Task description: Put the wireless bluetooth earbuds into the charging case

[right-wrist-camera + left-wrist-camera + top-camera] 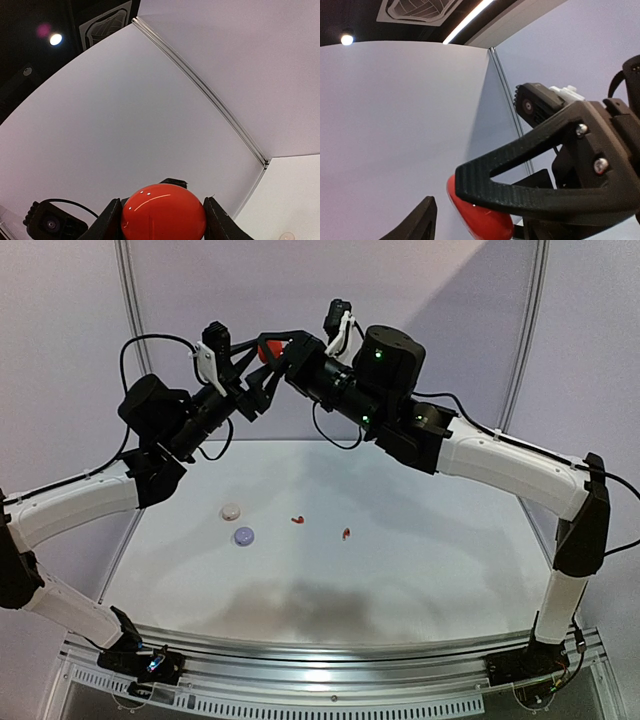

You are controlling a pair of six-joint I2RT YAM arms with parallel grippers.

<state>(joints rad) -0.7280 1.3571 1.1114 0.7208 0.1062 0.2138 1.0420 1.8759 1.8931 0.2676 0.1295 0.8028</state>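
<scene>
table (420,570): white top filling the middle of the overhead view, both arm bases at its near edge.
right arm (500,455): rises from the near right corner and reaches up and left, wrist high over the far part of the table.
left arm (80,505): rises from the near left corner and reaches up and right, meeting the right arm in the air.
right gripper (268,346): jaws pinching the red case, one finger on each side, plain in its own wrist view.
left gripper (252,378): just beside the red case, below and left of it. both of its own fingers (415,220) show in its wrist view, one partly behind the right gripper. cannot tell if the jaws are spread or closing on anything.
red case (164,215): round and glossy, held in the air well above the table, between the two wrists.
lilac case (244,535): round, lying on the table left of centre.
white case (231,511): round, on the table just far-left of the lilac case, close but apart.
left red earbud (297,519): tiny, loose on the table near centre, right of the two cases.
right red earbud (345,533): tiny, loose on the table, right of the other earbud and a bit nearer, not touching it. neither is in a case.
</scene>
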